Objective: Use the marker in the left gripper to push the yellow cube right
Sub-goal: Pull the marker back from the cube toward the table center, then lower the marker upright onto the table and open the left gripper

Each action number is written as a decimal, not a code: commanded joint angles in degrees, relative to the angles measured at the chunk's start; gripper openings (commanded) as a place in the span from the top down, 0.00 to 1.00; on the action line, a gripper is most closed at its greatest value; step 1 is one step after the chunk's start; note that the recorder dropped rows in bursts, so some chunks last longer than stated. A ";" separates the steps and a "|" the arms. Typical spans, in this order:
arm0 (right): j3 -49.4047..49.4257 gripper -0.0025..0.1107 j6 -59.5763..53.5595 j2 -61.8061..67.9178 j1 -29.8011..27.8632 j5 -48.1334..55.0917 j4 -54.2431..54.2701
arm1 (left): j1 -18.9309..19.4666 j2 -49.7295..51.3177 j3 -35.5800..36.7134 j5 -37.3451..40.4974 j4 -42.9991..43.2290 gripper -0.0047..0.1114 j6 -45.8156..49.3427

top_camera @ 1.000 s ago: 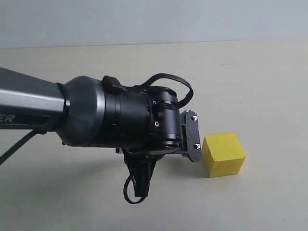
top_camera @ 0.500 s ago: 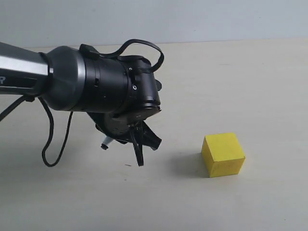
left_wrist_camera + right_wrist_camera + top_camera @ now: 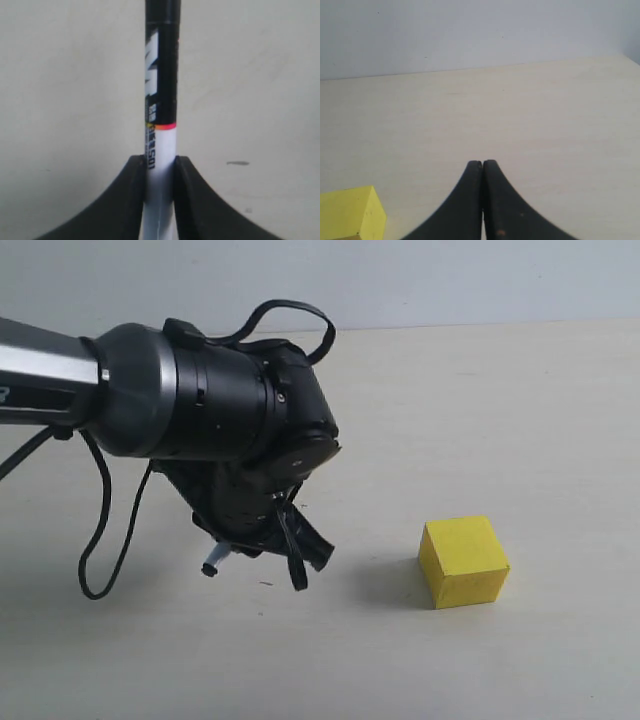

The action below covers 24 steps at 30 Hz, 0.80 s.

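Note:
The yellow cube [image 3: 463, 560] rests on the pale table right of centre; one corner of the yellow cube [image 3: 350, 212] also shows in the right wrist view. My left gripper [image 3: 272, 538] hangs low over the table to the cube's left, a clear gap away. It is shut on the marker [image 3: 161, 75]: the white barrel is clamped between the black fingers [image 3: 127, 195], and the black half sticks out beyond them. In the exterior view only the marker's pale end [image 3: 212, 566] pokes out under the gripper. My right gripper [image 3: 482, 162] is shut on nothing.
The thick dark grey left arm [image 3: 150, 390] with looping black cables [image 3: 100, 540] fills the left of the exterior view. Bare pale table [image 3: 540, 420] lies right of and behind the cube. A light wall runs along the back.
The left gripper has pulled back to the left from beside the cube and turned downward, opening a gap. The cube has not moved.

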 commanded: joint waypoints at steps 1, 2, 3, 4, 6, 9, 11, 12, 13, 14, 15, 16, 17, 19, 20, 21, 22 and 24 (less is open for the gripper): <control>0.22 0.98 -0.26 -0.28 0.05 -0.18 0.15 | 0.63 -0.80 -3.15 -1.29 -3.39 0.96 -4.90; 0.22 0.98 -0.26 -0.28 0.05 -0.18 0.15 | 0.63 -0.80 -4.05 -1.38 -3.87 0.96 -4.90; 0.22 0.98 -0.26 -0.28 0.05 -0.18 0.15 | 0.63 -0.80 -4.97 -1.65 -3.85 0.96 -4.90; 0.22 0.98 -0.26 -0.28 0.05 -0.18 0.15 | 0.63 -0.80 -5.76 -1.65 -3.85 0.96 -5.15; 0.22 0.98 -0.26 -0.28 0.05 -0.18 0.15 | 0.63 -0.80 -7.72 -1.65 -4.01 0.96 -6.45; 0.22 0.98 -0.26 -0.28 0.05 -0.18 0.15 | 0.63 -0.80 -10.09 -1.51 -5.37 0.96 -7.08; 0.22 0.98 -0.26 -0.28 0.05 -0.18 0.15 | 0.63 -0.80 -11.20 -1.51 -6.35 0.96 -8.54; 0.22 0.98 -0.26 -0.28 0.05 -0.18 0.15 | 0.63 -0.80 -11.49 -1.51 -6.92 0.96 -9.07; 0.22 0.98 -0.26 -0.28 0.05 -0.18 0.15 | 0.63 -0.80 -11.86 -1.51 -7.71 0.96 -9.38; 0.22 0.98 -0.26 -0.28 0.05 -0.18 0.15 | 0.63 -0.80 -11.97 -1.51 -8.45 0.96 -9.66; 0.22 0.98 -0.26 -0.28 0.05 -0.18 0.15 | 0.63 -0.80 -12.09 -1.51 -9.21 0.96 -9.83; 0.22 0.98 -0.26 -0.28 0.05 -0.18 0.15 | 0.63 -0.80 -12.09 -1.36 -9.65 0.96 -10.52; 0.22 0.98 -0.26 -0.28 0.05 -0.18 0.15 | 0.63 -0.80 -12.09 -1.03 -9.76 0.96 -11.53; 0.22 0.98 -0.26 -0.28 0.05 -0.18 0.15 | 0.63 -0.80 -12.09 0.00 -9.76 0.96 -13.32; 0.22 0.98 -0.26 -0.28 0.05 -0.18 0.15 | 0.63 -0.80 -12.09 0.63 -9.76 0.96 -14.24; 0.22 0.98 -0.26 -0.28 0.05 -0.18 0.15 | 0.63 -0.80 -12.09 1.21 -9.76 0.96 -15.12; 0.22 0.98 -0.26 -0.28 0.05 -0.18 0.15 | 0.63 -0.80 -12.09 1.80 -9.76 0.96 -16.01; 0.22 0.98 -0.26 -0.28 0.05 -0.18 0.15 | 0.63 -0.80 -12.09 2.46 -9.76 0.96 -17.44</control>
